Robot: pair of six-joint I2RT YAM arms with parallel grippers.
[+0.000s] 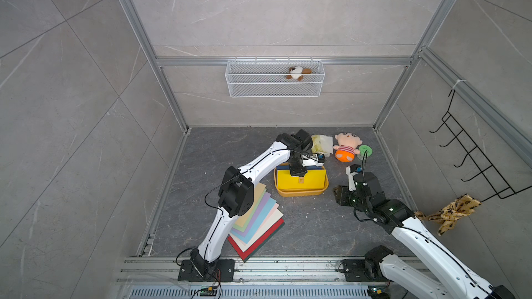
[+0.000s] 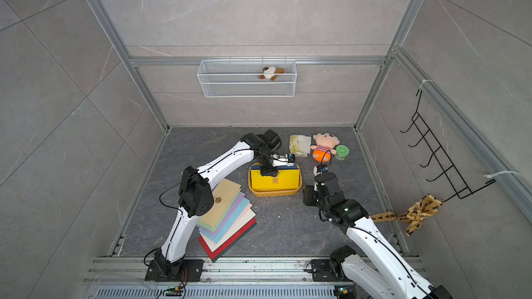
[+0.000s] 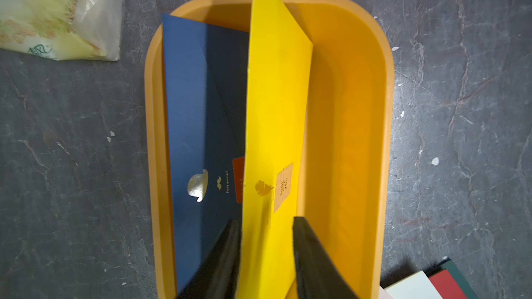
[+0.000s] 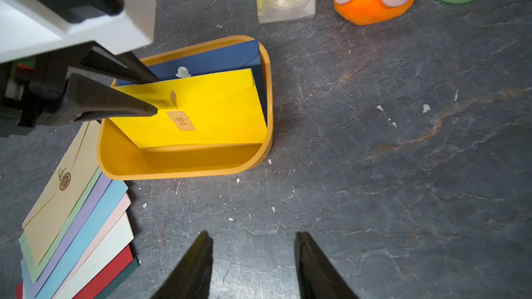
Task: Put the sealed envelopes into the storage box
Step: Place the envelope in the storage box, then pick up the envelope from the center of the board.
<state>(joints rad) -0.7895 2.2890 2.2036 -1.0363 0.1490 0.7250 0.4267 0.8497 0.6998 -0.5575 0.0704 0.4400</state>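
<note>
The left arm (image 1: pixel 259 158) and the right arm (image 1: pixel 426 244) are built alike. Their long links have smooth white shells dotted with small dark screws, and boxy black housings (image 1: pixel 236 191) sit at the joints. Thin black cables (image 1: pixel 205 197) loop loose beside the joints. Each arm has a black base plate (image 1: pixel 223 271). A green light (image 2: pixel 346 209) glows on a black joint of the right arm. The left gripper (image 4: pixel 156 93) and the right gripper (image 4: pixel 252 234) have matt black fingers tapering to narrow tips.
</note>
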